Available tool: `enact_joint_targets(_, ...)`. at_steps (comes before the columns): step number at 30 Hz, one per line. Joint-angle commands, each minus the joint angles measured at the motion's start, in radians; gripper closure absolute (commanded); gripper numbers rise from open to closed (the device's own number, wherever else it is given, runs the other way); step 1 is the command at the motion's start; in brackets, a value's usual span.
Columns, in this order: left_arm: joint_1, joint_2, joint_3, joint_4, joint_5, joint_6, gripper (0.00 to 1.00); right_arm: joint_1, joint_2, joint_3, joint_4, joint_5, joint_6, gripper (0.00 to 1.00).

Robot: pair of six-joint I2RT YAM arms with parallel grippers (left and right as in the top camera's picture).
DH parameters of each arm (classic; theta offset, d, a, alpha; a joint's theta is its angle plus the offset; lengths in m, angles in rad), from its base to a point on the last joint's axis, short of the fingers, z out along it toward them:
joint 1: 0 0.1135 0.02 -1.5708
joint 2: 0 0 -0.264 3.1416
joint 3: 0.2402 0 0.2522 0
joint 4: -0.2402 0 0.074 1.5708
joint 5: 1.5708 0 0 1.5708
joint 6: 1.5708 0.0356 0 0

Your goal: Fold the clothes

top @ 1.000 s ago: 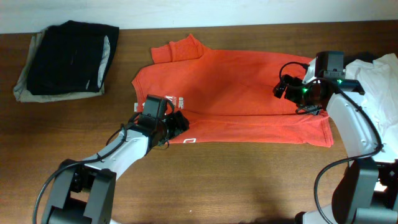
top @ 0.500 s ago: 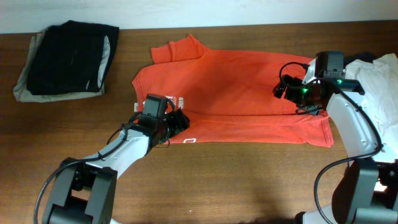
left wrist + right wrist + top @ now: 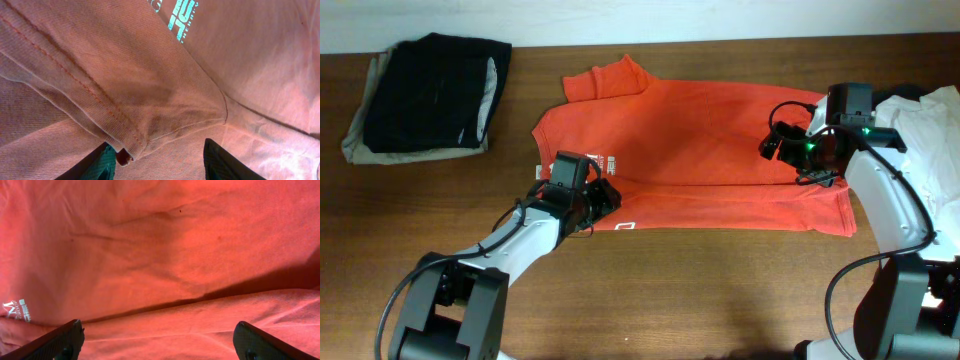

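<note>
Low down, straddles folded hem [image 3: 125,135] of red-orange short-sleeved T-shirt [image 3: 700,150] with left pincer [image 3: 160,156] half-narrowed, grip unclear; holds right pincer [image 3: 157,335] wide well above same shirt. White lettering [image 3: 175,17] beyond left pincer, unreadable.

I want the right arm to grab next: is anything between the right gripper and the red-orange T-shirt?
Nothing visible. The right gripper, open, hangs directly over bare T-shirt fabric; the white cloth lies off to the side, past the shirt's edge.
</note>
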Motion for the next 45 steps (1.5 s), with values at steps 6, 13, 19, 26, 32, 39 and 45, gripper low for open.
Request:
enact_joint_targets(6, -0.003, 0.027, 0.009, 0.003, -0.007, -0.010, 0.64, 0.006, 0.009, 0.010, -0.006, 0.025, 0.008, 0.01)
enact_joint_targets(13, -0.003, 0.027, 0.010, 0.015, -0.003, -0.010, 0.98, 0.006, 0.009, 0.010, -0.005, 0.029, 0.008, 0.01)
enact_joint_targets(19, -0.003, 0.026, 0.010, 0.087, -0.008, -0.009, 0.99, 0.006, 0.009, 0.010, -0.006, 0.029, 0.008, 0.01)
enact_joint_targets(26, -0.003, 0.027, 0.011, 0.186, -0.143, -0.009, 0.99, 0.006, 0.009, 0.010, -0.007, 0.029, 0.008, 0.01)
enact_joint_targets(32, -0.003, 0.028, 0.011, 0.218, -0.196, -0.001, 1.00, 0.006, 0.009, 0.010, -0.008, 0.029, 0.008, 0.01)
enact_joint_targets(39, -0.003, 0.074, 0.011, 0.347, -0.213, -0.002, 1.00, 0.006, 0.009, 0.010, -0.014, 0.029, 0.008, 0.01)
enact_joint_targets(45, -0.003, 0.138, 0.011, 0.485, -0.210, -0.002, 0.99, 0.006, 0.009, 0.010, -0.014, 0.029, 0.008, 0.01)
